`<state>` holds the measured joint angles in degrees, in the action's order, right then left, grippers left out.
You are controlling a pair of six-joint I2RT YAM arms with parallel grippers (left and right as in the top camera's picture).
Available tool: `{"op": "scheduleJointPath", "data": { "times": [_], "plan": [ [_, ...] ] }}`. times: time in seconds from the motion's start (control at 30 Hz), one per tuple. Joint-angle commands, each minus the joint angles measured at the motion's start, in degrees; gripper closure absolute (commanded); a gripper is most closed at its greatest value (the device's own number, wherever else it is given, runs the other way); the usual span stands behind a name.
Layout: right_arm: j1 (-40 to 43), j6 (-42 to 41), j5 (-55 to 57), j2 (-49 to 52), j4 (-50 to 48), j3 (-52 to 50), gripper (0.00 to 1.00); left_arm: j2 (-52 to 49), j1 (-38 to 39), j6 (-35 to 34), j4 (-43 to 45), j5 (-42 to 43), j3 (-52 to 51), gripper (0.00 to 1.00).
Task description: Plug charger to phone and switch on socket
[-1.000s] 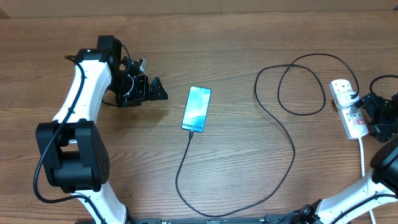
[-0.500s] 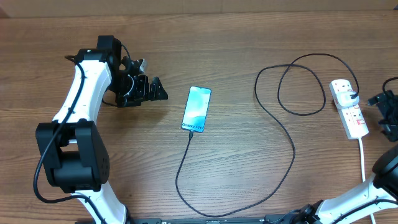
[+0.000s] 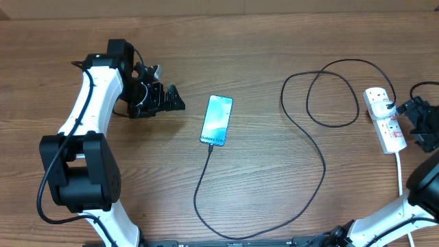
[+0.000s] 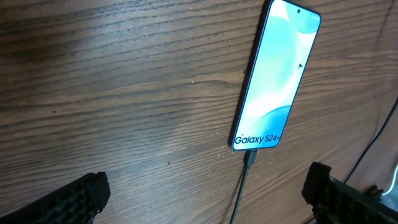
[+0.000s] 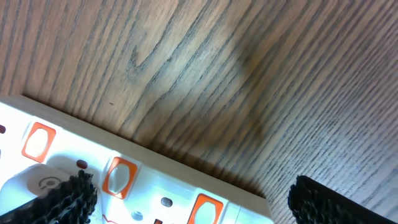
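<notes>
item: brown wooden table [image 3: 260,41], its grain filling the overhead view.

item: slim rectangular phone [image 3: 217,121] with a dark edge and a light blue-teal screen. it lies flat and face up just left of centre, slightly tilted. in the left wrist view the phone [image 4: 277,74] shows dark "galaxy s24+" lettering at its lower end.

item: long thin black charger cable [image 3: 324,165]. its small black connector tip [image 4: 250,157] sits against the phone's lower edge. from there the cable runs down, sweeps right and up, loops in the upper right, and ends at the power strip.

item: white oblong power strip [image 3: 384,118] with small orange-red switches [image 5: 120,176], at the right edge of the overhead view. a white plug [image 3: 376,96] sits at its upper end. a thick white cord [image 3: 400,171] leaves its lower end toward the bottom of the frame. whether the switches are on cannot be told.

item: left gripper [image 3: 177,97], black, left of the phone and apart from it, pointing toward it. its fingers [image 4: 74,198] are spread wide and hold nothing.

item: right gripper [image 3: 417,123], black, just right of the power strip. its fingers [image 5: 336,202] are spread wide over the strip's edge and grasp nothing. whether they touch the strip cannot be told.
</notes>
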<state>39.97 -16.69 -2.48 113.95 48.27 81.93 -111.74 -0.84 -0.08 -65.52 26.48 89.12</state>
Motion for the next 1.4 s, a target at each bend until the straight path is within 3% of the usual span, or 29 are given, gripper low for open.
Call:
{"op": "scheduleJointPath", "data": {
  "times": [0.0,1.37],
  "plan": [
    [-0.85,0.44,1.57,-0.85,0.26,-0.68,0.00,1.29,0.13,-0.15,0.02,-0.11,0.09,0.00],
    [-0.92,0.22,1.62,1.31,-0.55,-3.23,0.00,1.29,0.13,-0.15,0.02,-0.11,0.09,0.01]
  ]
}}
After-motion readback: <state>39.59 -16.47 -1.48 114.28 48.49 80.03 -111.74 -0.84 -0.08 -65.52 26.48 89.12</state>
